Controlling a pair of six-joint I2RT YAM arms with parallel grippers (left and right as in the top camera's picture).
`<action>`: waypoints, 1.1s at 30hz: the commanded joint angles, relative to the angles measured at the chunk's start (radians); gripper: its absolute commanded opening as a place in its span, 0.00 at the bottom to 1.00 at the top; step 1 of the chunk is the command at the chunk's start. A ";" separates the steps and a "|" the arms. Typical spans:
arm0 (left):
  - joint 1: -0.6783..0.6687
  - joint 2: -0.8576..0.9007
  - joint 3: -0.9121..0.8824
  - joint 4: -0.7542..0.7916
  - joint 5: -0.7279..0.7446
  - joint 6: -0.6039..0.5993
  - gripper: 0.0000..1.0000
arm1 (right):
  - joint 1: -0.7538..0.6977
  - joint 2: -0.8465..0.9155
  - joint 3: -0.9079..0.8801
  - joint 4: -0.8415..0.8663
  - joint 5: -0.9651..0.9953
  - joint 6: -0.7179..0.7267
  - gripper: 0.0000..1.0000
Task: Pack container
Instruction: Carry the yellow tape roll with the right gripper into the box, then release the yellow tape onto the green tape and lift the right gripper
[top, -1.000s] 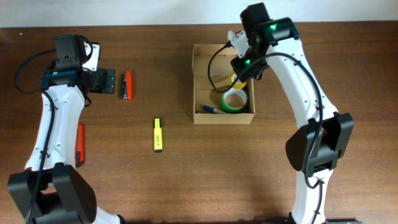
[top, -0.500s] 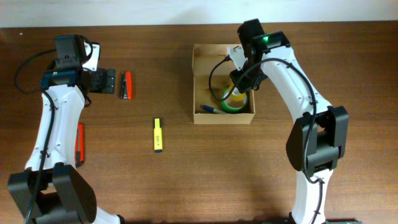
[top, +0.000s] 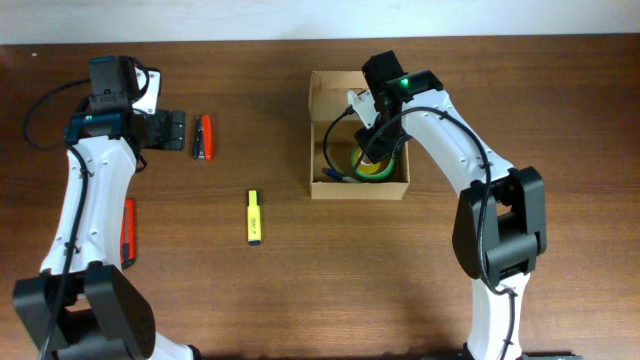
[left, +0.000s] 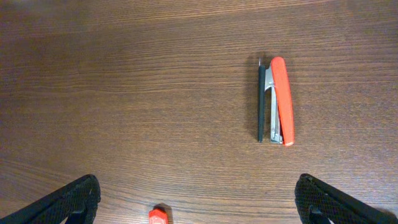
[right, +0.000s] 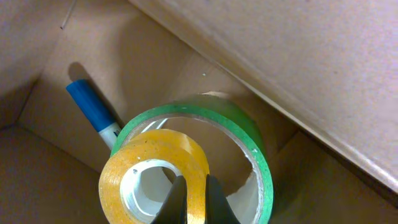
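While in container (top: 325, 100), marker (right: 93, 112) beside tape (right: 249, 134).

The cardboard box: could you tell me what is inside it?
A green tape roll, a blue marker beside it, and a yellow tape roll pinched by the right gripper, overlapping the green one. The rolls cover the marker's other end and the box floor beneath.

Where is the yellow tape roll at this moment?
In the right wrist view, the yellow tape roll is inside the box, pinched by the right pincer just over the green tape roll, with the blue marker beside them.
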 joint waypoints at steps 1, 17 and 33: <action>0.003 0.009 0.017 0.000 -0.003 0.012 1.00 | 0.005 -0.011 -0.015 0.013 0.040 0.000 0.04; 0.003 0.009 0.017 0.000 -0.003 0.012 1.00 | -0.028 -0.011 -0.015 0.015 0.069 0.000 0.11; 0.003 0.000 0.018 0.005 -0.003 0.012 1.00 | -0.026 -0.113 0.146 -0.135 0.093 0.000 0.71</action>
